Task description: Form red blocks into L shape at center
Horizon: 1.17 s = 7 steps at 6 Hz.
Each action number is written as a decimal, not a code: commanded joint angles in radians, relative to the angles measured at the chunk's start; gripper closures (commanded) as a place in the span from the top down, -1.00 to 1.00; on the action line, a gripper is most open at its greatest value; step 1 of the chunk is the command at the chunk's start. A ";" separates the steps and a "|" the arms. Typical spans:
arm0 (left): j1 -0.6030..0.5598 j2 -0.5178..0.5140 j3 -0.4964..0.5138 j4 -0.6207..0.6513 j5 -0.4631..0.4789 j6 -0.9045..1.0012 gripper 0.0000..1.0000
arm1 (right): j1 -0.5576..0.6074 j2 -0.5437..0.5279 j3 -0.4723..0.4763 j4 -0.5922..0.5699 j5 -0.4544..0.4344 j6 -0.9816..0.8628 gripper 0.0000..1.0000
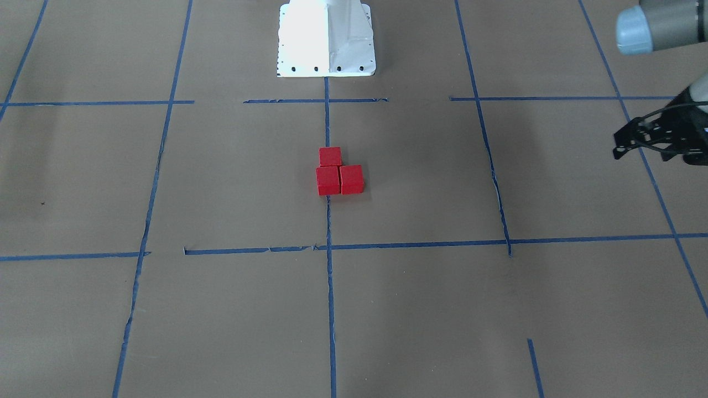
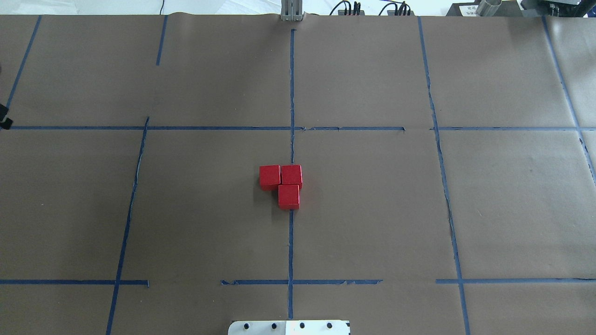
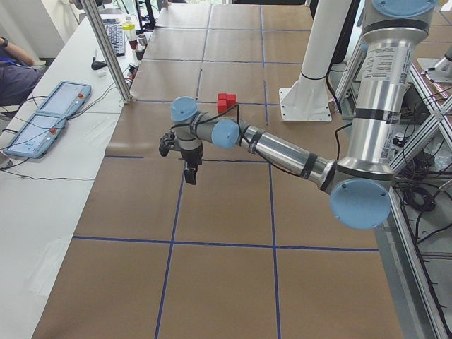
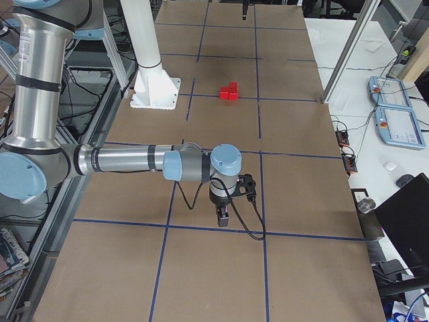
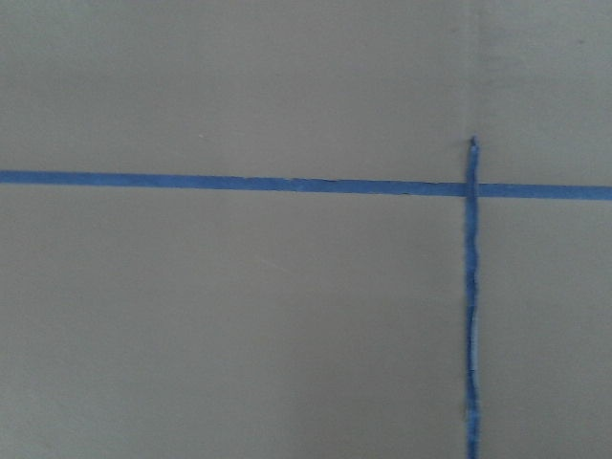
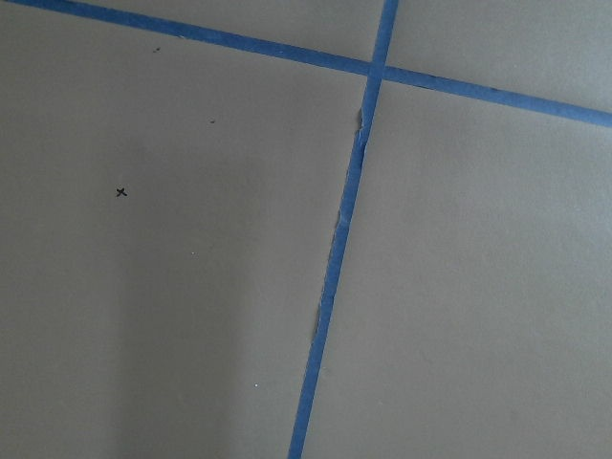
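1. Bench: brown paper-covered bench [image 2: 186, 209] marked into a grid with blue tape. It carries only the task pieces near its middle.

2. Arms: the left grey-and-blue arm [image 3: 282, 150] hangs over the bench end on its own side. The right grey-and-blue arm [image 4: 127, 159] does the same at the opposite end. Both are well apart from the centre.

3. Fingers: the left arm's fingers [image 3: 189, 175] point downward and carry nothing visible, and they are wide open. The same applies to the right arm's fingers [image 4: 222, 219]. Both wrist cameras show only paper and tape.

4. Risk: the layout reads as complete. The main hazard, in my judgement, is a further pass through the centre. A low sweep of either arm would nudge these light cubes, which should slide easily on paper, and open a gap.

5. Task pieces: three small bright red matte cubes [image 2: 291, 176] sit at the bench centre on the middle tape line. They rest flat, faces touching, and form an L, two side by side and one set against the corner cube. Edges look near-flush, and any slight offset may be perspective.
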 commanded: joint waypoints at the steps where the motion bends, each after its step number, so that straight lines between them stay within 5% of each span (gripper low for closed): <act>1: -0.202 0.044 0.169 -0.008 -0.020 0.315 1.00 | 0.000 0.000 0.000 0.000 0.000 0.006 1.00; 3: -0.236 0.132 0.167 -0.010 -0.052 0.295 1.00 | 0.000 0.000 0.001 0.000 0.000 0.007 1.00; 7: -0.226 0.134 0.147 -0.047 -0.040 0.267 1.00 | 0.000 -0.008 0.003 0.000 -0.002 0.012 1.00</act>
